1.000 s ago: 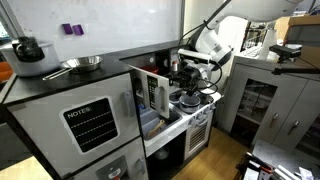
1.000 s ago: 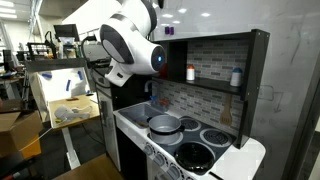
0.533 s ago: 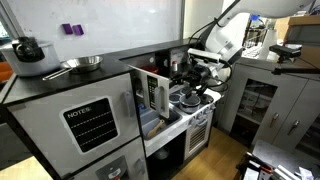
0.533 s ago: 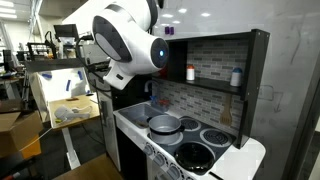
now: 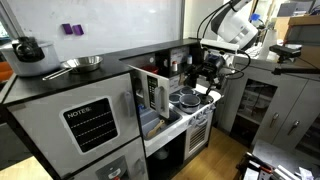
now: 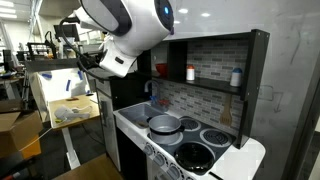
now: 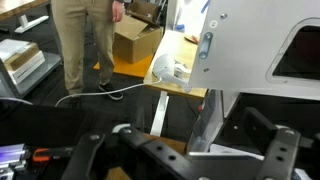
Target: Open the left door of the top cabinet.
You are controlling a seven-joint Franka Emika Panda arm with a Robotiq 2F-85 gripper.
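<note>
The left door (image 5: 150, 93) stood swung out from the front of the top cabinet (image 5: 165, 49), its pale frame and dark pane turned towards the camera in an exterior view. It hung just beside the grey fridge block (image 5: 88, 122) with its "NOTES" board. The gripper (image 5: 211, 70) hung at the far end of the cabinet, above the hob and well apart from the door, touching neither.

In the wrist view the gripper (image 7: 185, 160) filled the bottom of the picture. Its dark fingers (image 7: 84, 152) were spread wide, one at each side, with nothing between them. Beyond them stood a white panel (image 7: 240, 50) with a rounded dark opening, though I could not tell which part of the kitchen it was. Further off were a person (image 7: 85, 40) in khaki trousers and a cardboard box (image 7: 136, 42) on the floor.

The white arm (image 5: 232, 22) reached in from above the cabinet; in an exterior view the arm (image 6: 125, 25) filled the upper left. Behind it the top cabinet (image 6: 258, 70) showed as a black frame around a brick-patterned back wall, with two small bottles (image 6: 190, 73) on its shelf. A steel pot (image 6: 165, 125) sat on the hob below.

On the worktop (image 5: 60, 80) above the fridge block were a large grey pot and a steel pan (image 5: 82, 64), near each other but apart.
</note>
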